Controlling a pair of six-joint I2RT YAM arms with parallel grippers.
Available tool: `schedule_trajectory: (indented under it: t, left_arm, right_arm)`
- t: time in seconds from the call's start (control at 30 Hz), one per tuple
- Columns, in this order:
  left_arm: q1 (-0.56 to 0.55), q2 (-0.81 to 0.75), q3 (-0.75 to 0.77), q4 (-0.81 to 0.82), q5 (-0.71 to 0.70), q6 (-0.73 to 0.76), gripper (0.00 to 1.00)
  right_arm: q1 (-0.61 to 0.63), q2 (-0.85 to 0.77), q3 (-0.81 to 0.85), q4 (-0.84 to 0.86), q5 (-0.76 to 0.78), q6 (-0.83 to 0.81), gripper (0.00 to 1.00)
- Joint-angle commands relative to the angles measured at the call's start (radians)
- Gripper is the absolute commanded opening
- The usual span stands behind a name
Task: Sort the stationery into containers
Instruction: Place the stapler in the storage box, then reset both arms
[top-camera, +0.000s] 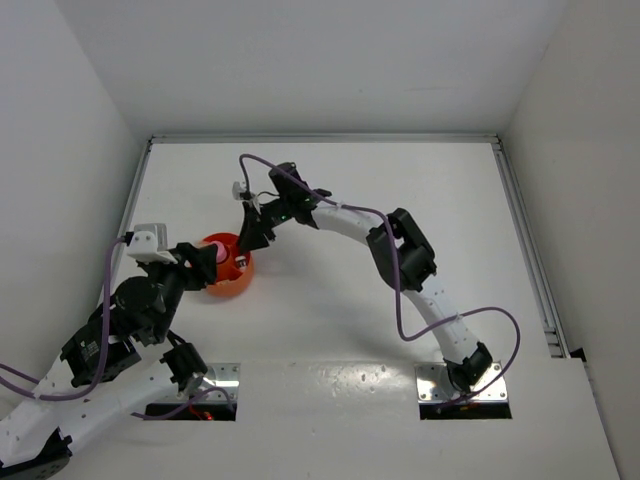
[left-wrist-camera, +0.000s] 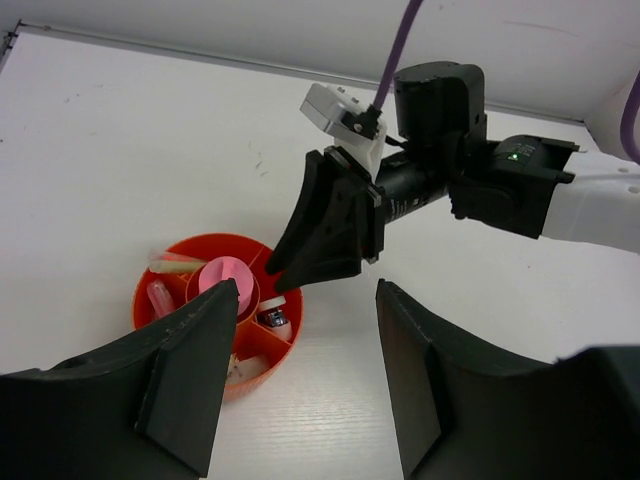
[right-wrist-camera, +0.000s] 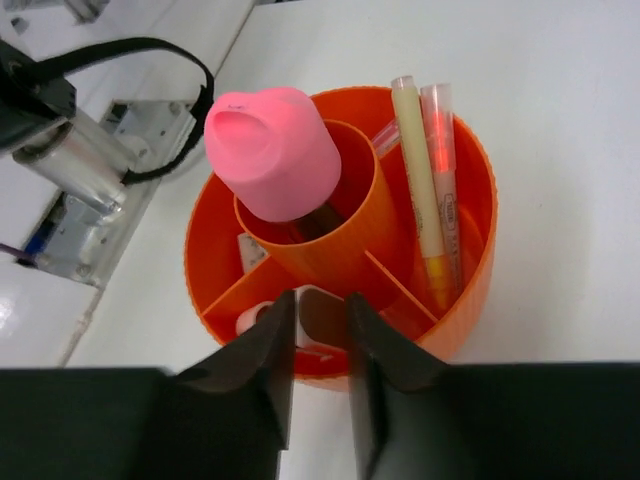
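Observation:
The round orange bowl (top-camera: 236, 290) stands left of the table's middle and also shows in the left wrist view (left-wrist-camera: 262, 376) and the right wrist view (right-wrist-camera: 480, 200). A pink-capped cylinder (right-wrist-camera: 272, 150) stands in its centre cup. Two thin sticks (right-wrist-camera: 420, 190) lean in one compartment. A pink stub (left-wrist-camera: 160, 298) and a beige piece (left-wrist-camera: 245, 368) lie in others. My right gripper (right-wrist-camera: 320, 322) hangs over the bowl's near compartment, nearly shut and empty above a whitish stub (right-wrist-camera: 322, 312) that lies in it. My left gripper (left-wrist-camera: 305, 375) is open and empty, high beside the bowl.
The right arm (top-camera: 400, 250) arches across the middle of the table, its purple cable looping near its base. The left arm (top-camera: 120, 330) lies at the near left. White walls enclose the table, with a rail (top-camera: 530, 260) along the right edge.

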Motion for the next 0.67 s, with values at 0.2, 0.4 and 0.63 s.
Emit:
schedule_trajectory:
  t: [0.2, 0.4, 0.63]
  left_arm:
    - [-0.007, 0.027, 0.008, 0.071, 0.031, 0.022, 0.28]
    - [-0.007, 0.233, 0.039, 0.071, 0.031, 0.041, 0.36]
    - [-0.007, 0.440, 0.100, 0.120, 0.184, 0.062, 0.99]
  right_arm:
    - [-0.035, -0.334, 0.082, -0.296, 0.710, 0.118, 0.05]
    - [-0.143, -0.523, -0.185, -0.339, 1.490, 0.168, 0.94]
    - [-0.189, -1.004, -0.914, -0.056, 1.722, -0.022, 1.00]
